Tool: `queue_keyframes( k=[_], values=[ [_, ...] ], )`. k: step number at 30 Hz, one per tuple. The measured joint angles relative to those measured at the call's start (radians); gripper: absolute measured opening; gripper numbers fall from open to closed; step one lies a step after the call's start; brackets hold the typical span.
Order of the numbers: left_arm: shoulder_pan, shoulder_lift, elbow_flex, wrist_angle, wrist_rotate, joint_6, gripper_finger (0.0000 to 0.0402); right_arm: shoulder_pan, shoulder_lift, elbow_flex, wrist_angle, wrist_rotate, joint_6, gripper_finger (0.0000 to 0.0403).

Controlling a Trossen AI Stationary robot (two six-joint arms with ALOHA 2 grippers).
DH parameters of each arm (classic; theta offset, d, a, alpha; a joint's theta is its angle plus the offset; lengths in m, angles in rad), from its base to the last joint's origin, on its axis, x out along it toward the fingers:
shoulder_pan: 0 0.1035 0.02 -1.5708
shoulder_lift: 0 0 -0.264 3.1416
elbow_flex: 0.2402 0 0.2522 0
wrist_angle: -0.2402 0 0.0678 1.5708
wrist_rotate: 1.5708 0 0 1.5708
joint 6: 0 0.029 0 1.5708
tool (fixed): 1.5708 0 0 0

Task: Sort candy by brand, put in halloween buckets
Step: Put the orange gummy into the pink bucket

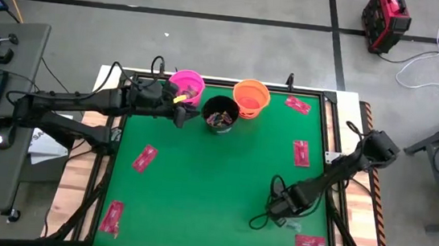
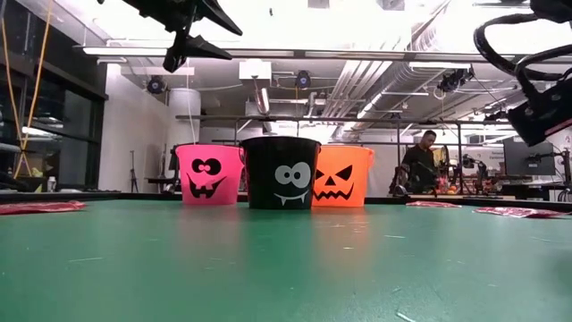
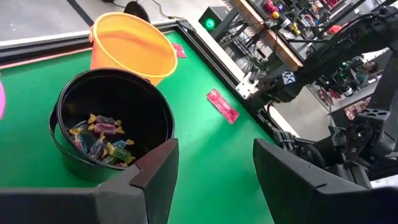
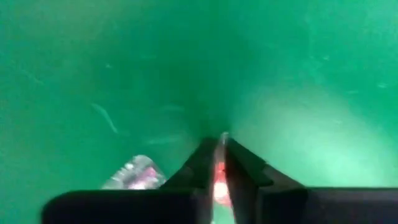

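Note:
My left gripper [image 1: 181,115] hovers open between the pink bucket [image 1: 187,82] and the black bucket [image 1: 220,113], above their rims. The black bucket [image 3: 112,121] holds several small wrapped candies [image 3: 102,144]. The orange bucket [image 1: 251,97] stands to its right. My right gripper [image 1: 279,206] is low over the mat near the right near corner, shut on a small reddish candy. A clear crinkly piece [image 4: 132,175] lies on the mat beside it. Flat red packets [image 1: 144,158] [image 1: 301,153] lie scattered on the mat. My right gripper pinches a small reddish candy [image 4: 219,177] between its two fingers [image 4: 200,158], coming from above and pointing down at the green mat. The fingers hide most of the piece. Whether it still rests on the mat cannot be told.
More red packets lie at the left near corner [image 1: 111,216], the right far corner [image 1: 298,105] and the right near corner [image 1: 310,243]. The three buckets stand in a row at the table's far edge [image 2: 281,173]. A person [image 2: 418,161] sits in the room beyond.

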Motion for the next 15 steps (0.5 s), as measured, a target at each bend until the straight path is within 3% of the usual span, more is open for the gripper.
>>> queue_keyframes(
  k=[4, 9, 12, 15],
  values=[
    [0.0, -0.027, 0.0, 0.014, 0.005, 0.015, 0.0197, -0.027, -0.053, 0.04, -0.078, 0.04, -0.032, 0.0015],
    [0.001, -0.142, 0.0, 0.129, 0.033, 0.121, 0.0197, -0.122, -0.143, 0.128, -0.138, 0.226, -0.186, 0.0005],
    [0.001, -0.216, 0.0, 0.162, 0.033, 0.153, 0.0197, -0.226, -0.159, 0.147, -0.031, 0.314, -0.312, 0.0001],
    [-0.003, -0.279, 0.0, 0.158, 0.032, 0.165, 0.0197, -0.342, -0.133, 0.148, 0.201, 0.351, -0.453, 0.0001]
  ],
)
